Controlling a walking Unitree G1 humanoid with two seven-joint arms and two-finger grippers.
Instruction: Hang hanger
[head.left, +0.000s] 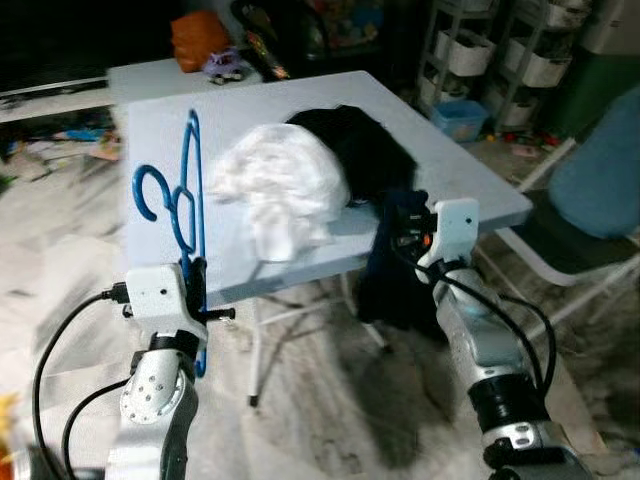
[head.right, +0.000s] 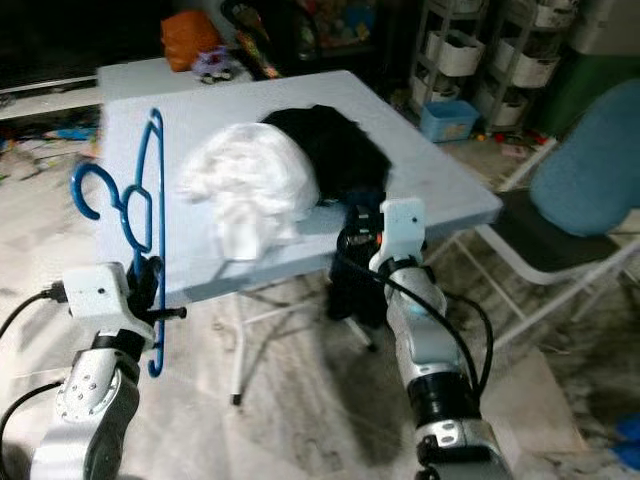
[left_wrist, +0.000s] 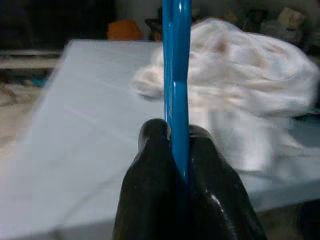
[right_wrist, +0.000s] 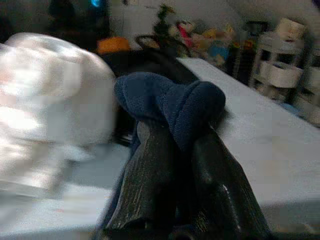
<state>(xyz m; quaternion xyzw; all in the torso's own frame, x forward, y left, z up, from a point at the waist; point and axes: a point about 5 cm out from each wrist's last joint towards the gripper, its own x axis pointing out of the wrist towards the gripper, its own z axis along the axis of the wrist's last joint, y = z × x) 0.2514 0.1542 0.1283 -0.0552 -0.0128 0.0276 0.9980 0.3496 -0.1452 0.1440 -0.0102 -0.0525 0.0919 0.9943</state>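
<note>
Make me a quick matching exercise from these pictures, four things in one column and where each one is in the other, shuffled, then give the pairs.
Things:
1. blue hanger
2. dark blue garment
3. white cloth
4. black cloth

Places:
A. heaped mid-table
B. pinched in the left gripper
C. on the table behind the white heap
D. held by the right gripper, hanging off the table's front edge

Pairs: 1-B, 2-D, 3-A, 4-C
</note>
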